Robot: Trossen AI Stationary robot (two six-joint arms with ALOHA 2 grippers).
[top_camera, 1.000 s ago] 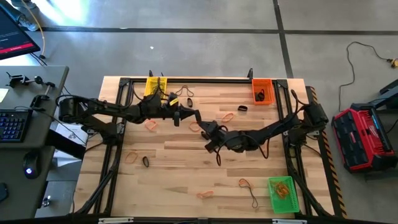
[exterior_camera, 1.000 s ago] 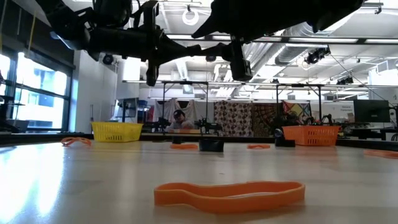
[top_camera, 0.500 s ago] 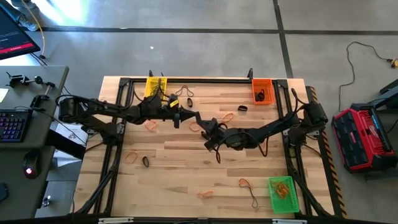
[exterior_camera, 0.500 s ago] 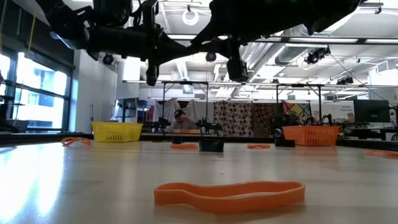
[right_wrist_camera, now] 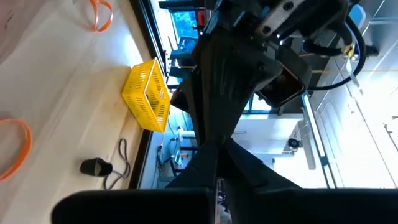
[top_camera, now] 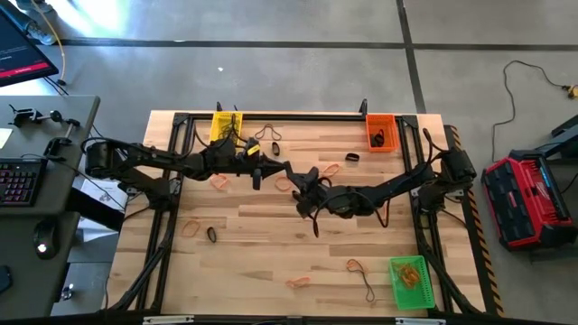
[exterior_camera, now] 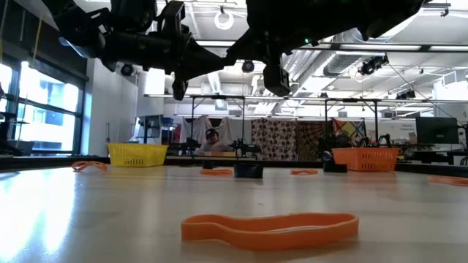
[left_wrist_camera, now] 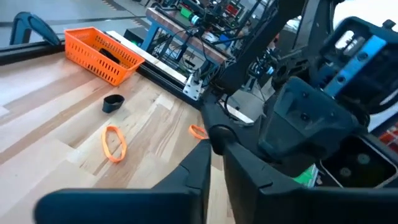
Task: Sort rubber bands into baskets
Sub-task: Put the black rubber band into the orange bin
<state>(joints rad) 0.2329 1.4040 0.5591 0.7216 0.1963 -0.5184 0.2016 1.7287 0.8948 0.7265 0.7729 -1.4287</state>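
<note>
My right gripper (top_camera: 304, 183) pinched shut, high over the middle of the table (top_camera: 271, 235); nothing visible between the fingers, so I judge it empty. Wrist view: fingers pressed together, tips crossing the other arm's dark body

My left gripper (top_camera: 256, 175) just beside it, toward the yellow basket (top_camera: 225, 125); fingers (left_wrist_camera: 249, 168) stand narrow with a slim gap. Can't tell if anything sits in that gap

Both arms stretched in low and long from opposite table sides, wrists nearly meeting mid-table. Low view: both grippers hang well above the wood

Rubber bands scattered wide:
- orange band (top_camera: 284, 183) on the wood right by my right gripper
- orange one (top_camera: 330, 168) and a small black one (top_camera: 351, 157) toward the orange basket (top_camera: 380, 132)
- orange one (top_camera: 219, 181) under the left arm, another (top_camera: 190, 228) with a black one (top_camera: 211, 234) beside it nearer the front
- orange pair (top_camera: 355, 265), (top_camera: 297, 281) and a thin black loop (top_camera: 369, 291) near the green basket (top_camera: 408, 281)

Orange basket holds something dark; green basket holds pale bands

Handling, my judgement: bands near weightless, floppy, lying flat. They will sag and may snap off a shallow pinch. Best to come straight down across one strand, tips touching the wood, close fully, lift slow. Thin black loop is the hardest, little to catch

Crowding risk: two wrists this close, one should clear before the other descends
</note>
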